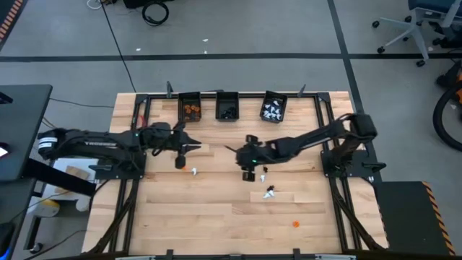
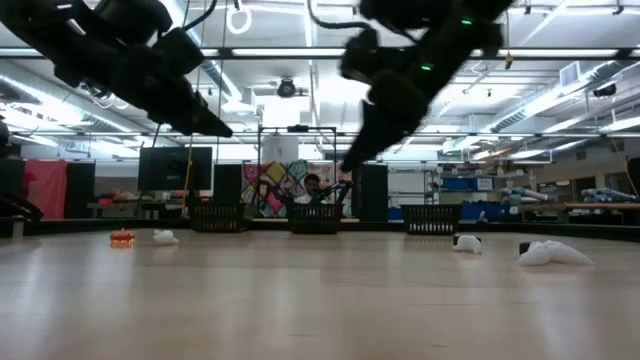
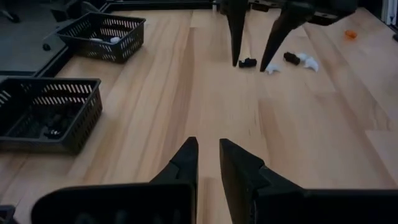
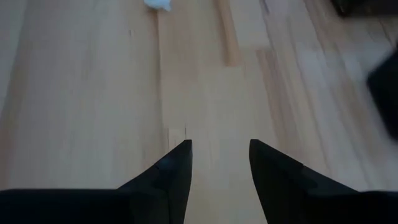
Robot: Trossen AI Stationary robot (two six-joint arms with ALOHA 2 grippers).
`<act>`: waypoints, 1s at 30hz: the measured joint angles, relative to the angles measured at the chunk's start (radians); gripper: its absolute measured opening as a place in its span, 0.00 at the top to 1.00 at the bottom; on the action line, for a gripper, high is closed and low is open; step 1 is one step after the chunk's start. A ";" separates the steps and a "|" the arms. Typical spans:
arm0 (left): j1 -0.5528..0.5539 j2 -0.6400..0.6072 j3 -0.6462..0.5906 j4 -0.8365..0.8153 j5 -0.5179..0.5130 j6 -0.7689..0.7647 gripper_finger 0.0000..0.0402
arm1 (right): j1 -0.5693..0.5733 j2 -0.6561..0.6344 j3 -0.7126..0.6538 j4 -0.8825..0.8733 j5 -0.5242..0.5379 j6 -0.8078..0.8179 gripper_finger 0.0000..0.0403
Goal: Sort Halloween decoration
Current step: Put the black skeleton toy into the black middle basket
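Right gripper (fingers parted) above table

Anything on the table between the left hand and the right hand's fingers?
Left wrist view: only bare wood between the left hand and the right hand. The nearest trinket, a black one, lies on the table beside the right hand.

Grey floor (black-taped), office chair, bright ceiling lights.

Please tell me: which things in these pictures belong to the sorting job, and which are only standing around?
Belonging to the job:
- loose white trinkets
- orange trinket
- three black bins
- right pincer, open, empty
- left pincer, nearly closed, empty

Only standing around:
- office chair
- floor cables
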State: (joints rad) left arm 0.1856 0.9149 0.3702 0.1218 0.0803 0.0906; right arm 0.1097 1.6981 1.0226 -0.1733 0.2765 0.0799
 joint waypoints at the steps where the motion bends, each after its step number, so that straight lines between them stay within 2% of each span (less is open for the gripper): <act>1: 0.000 0.012 0.000 0.016 0.000 0.000 0.89 | 0.006 -0.022 -0.036 0.006 0.014 0.024 0.59; 5: 0.000 0.056 0.001 0.070 0.000 0.002 0.88 | 0.022 -0.115 -0.151 -0.008 0.059 0.145 0.59; 8: 0.000 0.089 0.001 0.099 -0.008 0.000 0.84 | 0.022 -0.167 -0.194 -0.101 0.073 0.281 0.59; 15: 0.000 0.145 0.001 0.151 -0.015 0.000 0.70 | 0.012 -0.197 -0.157 -0.383 0.059 0.531 0.54; 22: 0.000 0.177 0.001 0.201 -0.015 0.008 0.66 | 0.013 -0.064 -0.052 -0.498 -0.065 0.725 0.50; 25: 0.000 0.181 0.001 0.209 -0.015 0.009 0.66 | 0.017 0.001 0.011 -0.591 -0.072 0.760 0.50; 30: 0.000 0.181 0.001 0.210 -0.015 0.010 0.66 | 0.025 0.058 0.090 -0.617 -0.065 0.776 0.50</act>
State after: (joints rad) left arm 0.1856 1.0958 0.3714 0.3315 0.0651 0.1001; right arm 0.1349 1.7557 1.1131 -0.7905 0.2115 0.8562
